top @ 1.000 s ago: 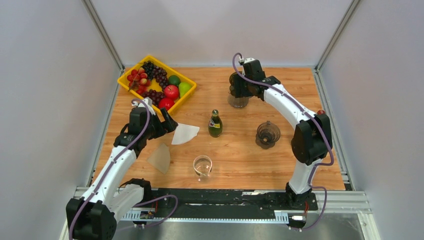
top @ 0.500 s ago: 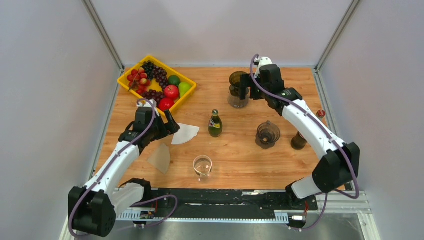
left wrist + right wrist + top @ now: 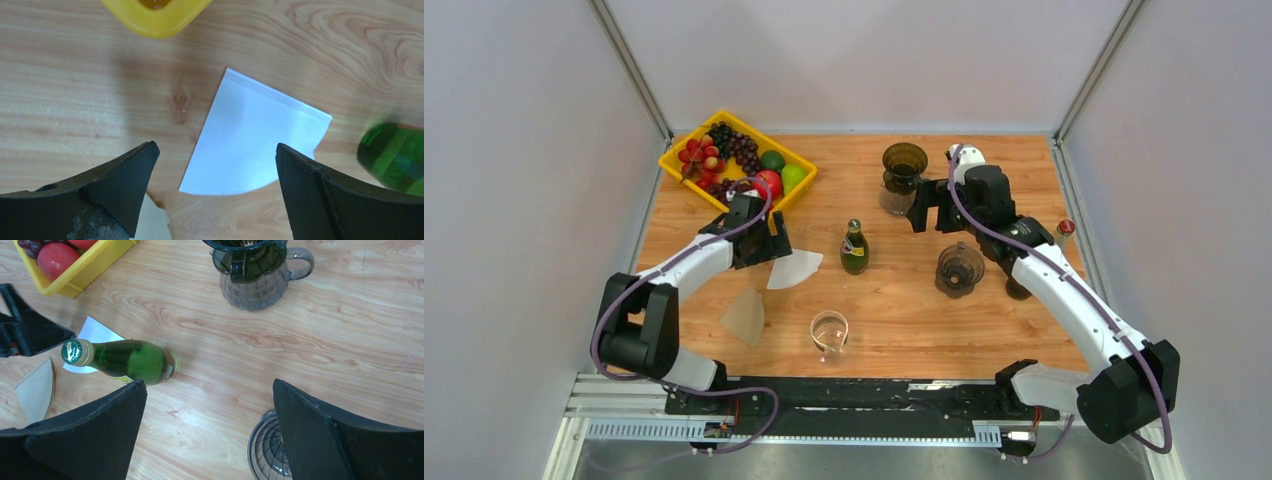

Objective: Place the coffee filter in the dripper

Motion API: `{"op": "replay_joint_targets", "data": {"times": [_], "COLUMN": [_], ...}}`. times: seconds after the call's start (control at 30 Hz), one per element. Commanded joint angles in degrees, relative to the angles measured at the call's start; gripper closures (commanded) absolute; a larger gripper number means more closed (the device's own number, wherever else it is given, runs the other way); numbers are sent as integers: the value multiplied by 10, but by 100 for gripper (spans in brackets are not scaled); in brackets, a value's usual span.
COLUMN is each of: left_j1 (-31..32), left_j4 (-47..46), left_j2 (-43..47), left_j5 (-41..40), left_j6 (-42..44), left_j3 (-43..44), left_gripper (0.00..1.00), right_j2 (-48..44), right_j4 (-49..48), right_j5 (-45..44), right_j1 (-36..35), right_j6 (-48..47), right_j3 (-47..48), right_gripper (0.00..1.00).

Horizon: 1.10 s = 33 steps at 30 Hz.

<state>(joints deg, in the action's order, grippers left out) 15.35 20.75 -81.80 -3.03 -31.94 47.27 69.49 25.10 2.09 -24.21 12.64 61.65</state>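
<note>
Cup point(image 3: 829, 331) sits nearest you on the desk point(image 3: 894, 320), with a brown filter point(image 3: 745, 315) lying flat to its left. Just beyond them, the white coffee filter point(image 3: 260, 137) lies flat on the wood, not in the dripper point(image 3: 960, 268). Your left gripper point(image 3: 216, 145) hangs over the filter, jaws spread wide, holding nothing. A green bottle point(image 3: 855, 248) stands just right of it. The dripper stands upright further right, well apart. Your right gripper point(image 3: 210, 382) is spread too and empty, near the carafe point(image 3: 903, 180). The yellow fruit tray point(image 3: 667, 158) is far left.
</note>
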Motion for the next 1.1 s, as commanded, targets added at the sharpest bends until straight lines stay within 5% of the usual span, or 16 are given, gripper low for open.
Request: {"op": "replay_joint_targets", "data": {"times": [0.0,0.63,1.07], "left_j1": [16,95,109], "left_j4": [-16,26,29], "left_j2": [-53,-173,-169], "left_j5": [-36,-119,-116], "left_j6": [19,-14,-30], "left_j3": [38,74,72], "left_gripper": [2,25,67], "right_j2": [-27,-25,-25], "right_j4": [-39,-44,-46], "right_j5": [17,4,3], "right_j1": [2,2,2], "right_j6": [14,8,9], "right_j3": [-6,-13,-16], "right_gripper": [0,0,0]}}
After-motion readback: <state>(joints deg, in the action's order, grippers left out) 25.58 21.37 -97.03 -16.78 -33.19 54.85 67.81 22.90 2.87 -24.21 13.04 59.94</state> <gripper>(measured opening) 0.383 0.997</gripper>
